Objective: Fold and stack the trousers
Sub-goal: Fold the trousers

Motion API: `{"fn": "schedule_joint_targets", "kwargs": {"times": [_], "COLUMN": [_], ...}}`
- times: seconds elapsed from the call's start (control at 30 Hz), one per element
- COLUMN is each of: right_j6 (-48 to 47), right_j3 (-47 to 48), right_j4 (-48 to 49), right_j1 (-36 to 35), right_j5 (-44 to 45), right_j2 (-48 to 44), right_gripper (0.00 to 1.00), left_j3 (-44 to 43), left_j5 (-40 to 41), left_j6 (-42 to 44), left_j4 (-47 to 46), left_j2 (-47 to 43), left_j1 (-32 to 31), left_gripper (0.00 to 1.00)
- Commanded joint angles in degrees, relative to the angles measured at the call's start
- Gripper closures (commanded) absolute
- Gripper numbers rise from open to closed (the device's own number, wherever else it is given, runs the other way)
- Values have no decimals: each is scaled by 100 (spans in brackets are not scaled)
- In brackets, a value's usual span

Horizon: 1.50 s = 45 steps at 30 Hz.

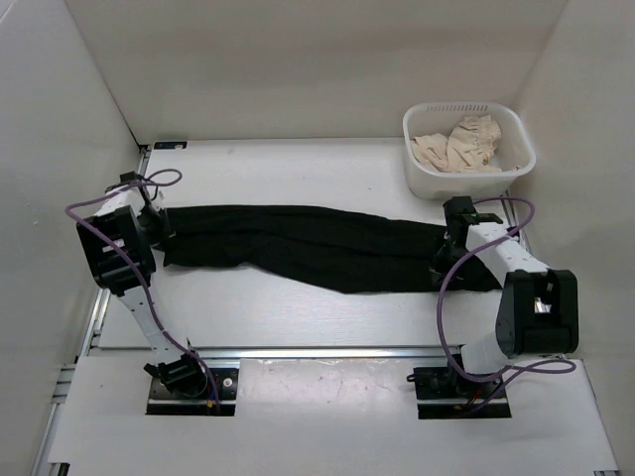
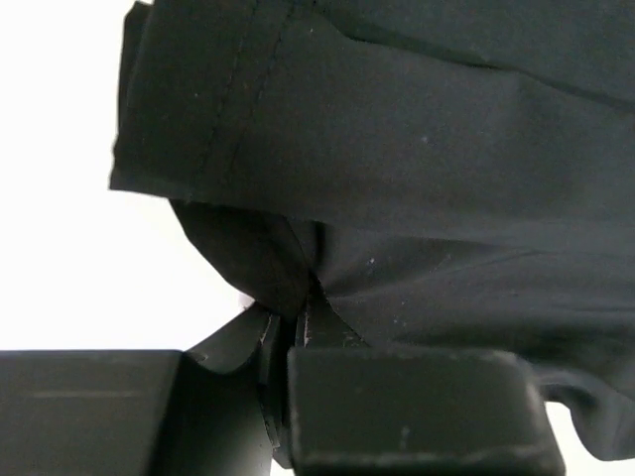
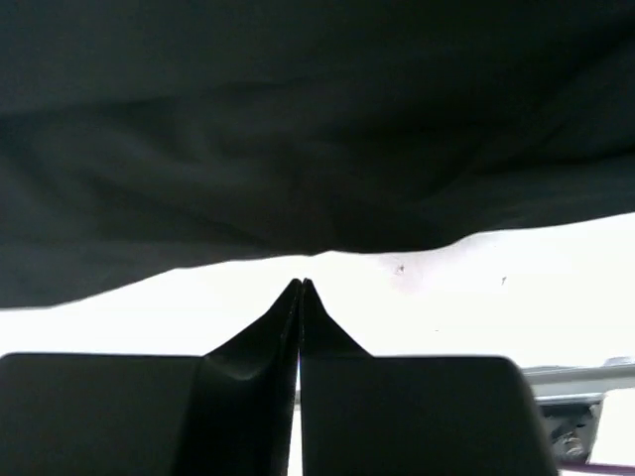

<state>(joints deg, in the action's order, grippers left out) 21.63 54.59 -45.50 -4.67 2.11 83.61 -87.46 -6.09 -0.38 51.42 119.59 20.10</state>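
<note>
The black trousers [image 1: 317, 248] lie stretched out left to right across the white table [image 1: 298, 317], legs roughly side by side. My left gripper [image 1: 164, 233] is at their left end; in the left wrist view it [image 2: 303, 302] is shut on a pinched fold of the trousers [image 2: 397, 149]. My right gripper [image 1: 444, 266] is at the trousers' right end. In the right wrist view it [image 3: 301, 286] is shut and empty, its tips just short of the edge of the trousers [image 3: 298, 129], with bare table between.
A white plastic basket [image 1: 415, 169] holding crumpled beige cloth [image 1: 461, 147] stands at the back right. White walls enclose the table on three sides. A metal rail [image 1: 327, 349] runs along the near edge by the arm bases.
</note>
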Motion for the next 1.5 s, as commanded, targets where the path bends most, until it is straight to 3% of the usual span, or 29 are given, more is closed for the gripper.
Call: {"fn": "schedule_joint_targets", "kwargs": {"times": [0.0, 0.2, 0.3, 0.4, 0.57, 0.63, 0.73, 0.83, 0.87, 0.97, 1.17, 1.27, 1.37, 1.43, 1.47], "right_j6": [394, 448, 526, 632, 808, 808, 563, 176, 19, -105, -387, -632, -748, -748, -748], "right_j3": [-97, 622, 510, 124, -720, -774, -102, 726, 1277, 2123, 2977, 3924, 4419, 4482, 4482], "right_j4": [743, 701, 341, -124, -565, -785, -1196, -1636, -1708, -1823, -1498, -1550, -1672, -1595, -1542], "right_j1": [-34, 79, 185, 378, 379, 431, 431, 431, 327, -24, -1410, -2107, -2652, -2889, -2943], "right_j5": [228, 229, 430, 624, 449, 300, 299, 352, 352, 247, -35, -88, -88, -88, -88], "right_j2": [268, 1700, 2079, 2028, 852, 334, 7, 23, 23, 304, 1463, 2298, 2984, 3257, 3319], "right_gripper": [100, 100, 100, 100, 100, 100, 88, 63, 55, 43, 29, 22, 21, 20, 20], "left_j3": [860, 1749, 2039, 2408, 2945, 2998, 2736, 2147, 2015, 1663, 1609, 1662, 1898, 2022, 2022], "left_j5": [634, 1083, 1267, 1338, 1576, 1725, 1725, 1725, 1725, 1663, 1611, 1470, 1470, 1470, 1400], "left_j6": [38, 38, 38, 38, 38, 38, 38, 38, 38, 38, 38, 38, 38, 38, 38], "left_j4": [369, 132, 132, 132, 132, 132, 193, 456, 509, 677, 677, 624, 466, 343, 343], "left_j2": [-469, -919, -1130, -1350, -2009, -2071, -2150, -2203, -2203, -2273, -2072, -1782, -1589, -1588, -1588], "left_j1": [222, 669, 907, 1163, 1435, 1496, 1550, 1550, 1550, 1550, 1550, 1550, 1550, 1550, 1550], "left_gripper": [86, 86, 86, 86, 86, 80, 58, 44, 43, 35, 33, 33, 33, 40, 53]}}
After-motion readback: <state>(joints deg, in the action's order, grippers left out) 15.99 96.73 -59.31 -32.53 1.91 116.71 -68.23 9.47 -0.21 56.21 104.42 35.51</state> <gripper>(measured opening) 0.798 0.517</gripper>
